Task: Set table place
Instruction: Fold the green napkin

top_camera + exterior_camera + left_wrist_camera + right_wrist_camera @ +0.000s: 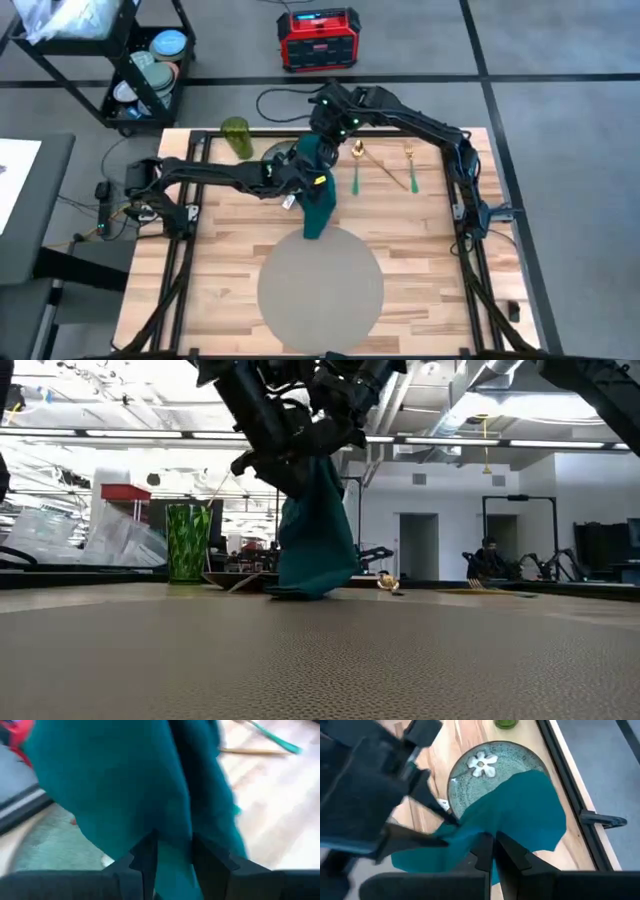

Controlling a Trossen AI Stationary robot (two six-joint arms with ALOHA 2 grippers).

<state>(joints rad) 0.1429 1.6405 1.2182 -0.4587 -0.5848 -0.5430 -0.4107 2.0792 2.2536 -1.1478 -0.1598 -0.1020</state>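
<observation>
A teal cloth napkin (318, 200) hangs between my two grippers over the table (430, 260), behind the far edge of the round grey-beige placemat (320, 285). My left gripper (303, 180) comes in from the left and is partly open around the napkin. My right gripper (322, 140) reaches from the far right and is shut on its upper part. The napkin's lower end (305, 590) rests on the table. A green floral plate (490, 775) lies under the arms. My left gripper has a bunched fold of the napkin (172, 847) between its two parted fingers, not yet pinched, coming level from the table's left. The cloth hangs below and past the fingers. My right gripper pinches the napkin's upper part (495, 837) between its two fingers from above, slanting down. The cloth hangs slack below it, with the lower end on the table.
A green glass (237, 137) stands at the far left of the table. A green-handled spoon (356, 172), a gold utensil (385, 172) and a fork (410, 168) lie at the far right. A black cart (140, 70) and a red box (318, 38) stand beyond the table.
</observation>
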